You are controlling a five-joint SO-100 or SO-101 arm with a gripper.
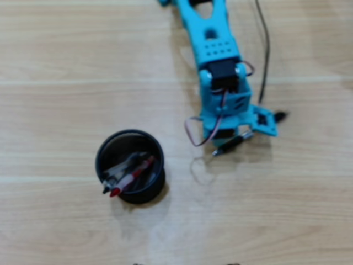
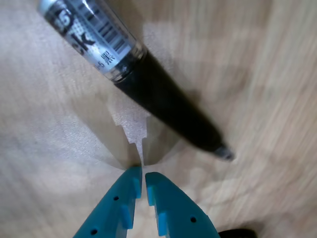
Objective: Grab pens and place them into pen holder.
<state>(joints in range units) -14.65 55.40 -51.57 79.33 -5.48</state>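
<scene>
A black pen (image 2: pixel 148 94) with a clear labelled barrel lies on the wooden table, just beyond my fingertips in the wrist view. In the overhead view the pen (image 1: pixel 234 143) lies slanted under the front of the blue arm. My blue gripper (image 2: pixel 141 174) points down at the table; its jaws are closed with only a thin slit between them and hold nothing. In the overhead view the gripper (image 1: pixel 236 134) is mostly hidden under the wrist. The round black pen holder (image 1: pixel 103 150) stands to the lower left and holds a few pens (image 1: pixel 129 174), one of them red.
The blue arm (image 1: pixel 212 44) comes in from the top of the overhead view. A black cable (image 1: pixel 267 49) runs down its right side, and a thin looped wire (image 1: pixel 191 132) hangs at its left. The wooden table (image 1: pixel 66 83) lies bare around them.
</scene>
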